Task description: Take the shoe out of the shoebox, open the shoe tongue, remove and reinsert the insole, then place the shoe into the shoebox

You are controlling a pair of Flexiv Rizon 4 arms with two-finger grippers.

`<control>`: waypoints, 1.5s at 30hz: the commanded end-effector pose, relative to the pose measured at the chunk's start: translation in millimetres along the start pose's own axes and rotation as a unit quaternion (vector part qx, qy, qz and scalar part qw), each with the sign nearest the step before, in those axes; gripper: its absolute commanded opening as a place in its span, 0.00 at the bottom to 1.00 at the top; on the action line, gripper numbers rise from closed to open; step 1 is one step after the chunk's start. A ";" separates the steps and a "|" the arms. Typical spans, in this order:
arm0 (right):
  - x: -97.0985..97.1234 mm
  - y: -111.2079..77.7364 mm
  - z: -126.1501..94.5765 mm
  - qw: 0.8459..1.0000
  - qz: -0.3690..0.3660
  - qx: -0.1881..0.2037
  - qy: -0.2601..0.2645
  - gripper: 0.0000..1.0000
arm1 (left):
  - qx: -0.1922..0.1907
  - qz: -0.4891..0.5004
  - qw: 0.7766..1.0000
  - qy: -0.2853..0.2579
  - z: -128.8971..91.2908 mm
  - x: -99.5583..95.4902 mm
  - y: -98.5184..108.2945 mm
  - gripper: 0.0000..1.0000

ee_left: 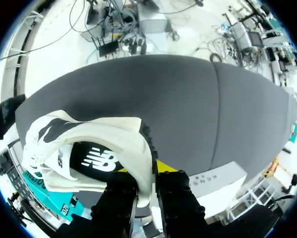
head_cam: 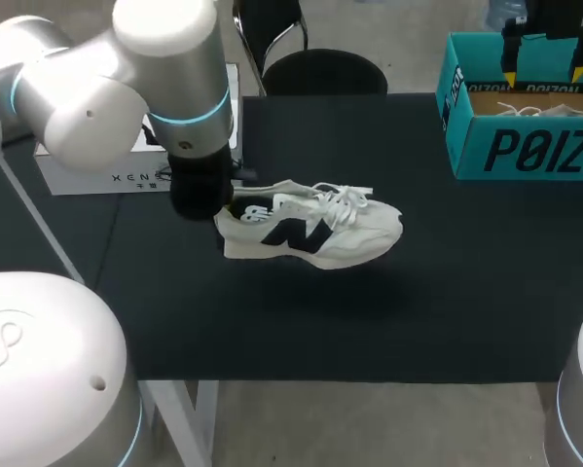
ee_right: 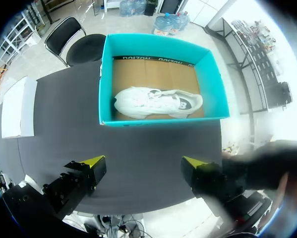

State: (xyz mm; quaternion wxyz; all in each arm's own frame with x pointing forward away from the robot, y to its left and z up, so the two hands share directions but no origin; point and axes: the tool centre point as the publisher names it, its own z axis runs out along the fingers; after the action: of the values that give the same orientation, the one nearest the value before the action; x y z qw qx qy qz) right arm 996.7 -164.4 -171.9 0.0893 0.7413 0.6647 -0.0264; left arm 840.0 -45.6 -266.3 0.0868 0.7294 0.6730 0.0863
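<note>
A black bench (head_cam: 447, 321) in a robot lab; above its middle is the white shoe (head_cam: 310, 229), already out of the teal shoebox (head_cam: 525, 151) and hanging well clear of the surface; its long axis runs across the bench, heel toward my left arm, toe toward the shoebox at the far right corner; my left tool (ee_left: 147, 186) is closed on the heel wall, one finger inside the collar and one outside, with the dark insole (ee_left: 96, 161) showing in the opening just ahead of it; my right tool (ee_right: 143, 166) hovers over the shoebox, fingers spread wide and holding nothing, well apart from the shoe; a second shoe (ee_right: 158, 103) lies in the box beneath it; a white box (head_cam: 77, 175) sits at the bench's back edge, left of the middle; by my reading, the left arm is placed to steady the heel, and the right would have to cross toward the laces (head_cam: 345, 201).
</note>
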 end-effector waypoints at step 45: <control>-0.4 -1.3 0.3 1.000 0.000 -0.002 0.000 1.00 | 0.002 -0.009 1.000 0.016 98.5 -101.1 -52.0 0.87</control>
State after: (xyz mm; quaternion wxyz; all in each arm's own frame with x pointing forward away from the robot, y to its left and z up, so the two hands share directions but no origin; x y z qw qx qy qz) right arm 996.7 -164.4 -172.0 0.0893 0.7413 0.6647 -0.0264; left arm 806.2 -138.0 -370.6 0.0781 0.7244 0.6787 0.0920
